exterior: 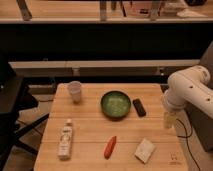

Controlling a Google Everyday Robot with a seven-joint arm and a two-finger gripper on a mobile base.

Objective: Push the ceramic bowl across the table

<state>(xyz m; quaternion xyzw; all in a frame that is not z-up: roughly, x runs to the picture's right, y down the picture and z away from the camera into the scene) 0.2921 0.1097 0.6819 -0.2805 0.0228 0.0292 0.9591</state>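
Note:
The ceramic bowl (115, 105) is round, dark green with a paler speckled inside, and stands upright at the middle back of the light wooden table (90, 135). The white arm comes in from the right. My gripper (169, 120) hangs at the table's right edge, to the right of the bowl and apart from it, with a black object between them.
A small whitish cup (74, 91) stands at the back left. A black flat object (139, 107) lies just right of the bowl. A white bottle (65, 139), a red carrot-like item (110, 146) and a pale sponge-like block (145, 150) lie at the front.

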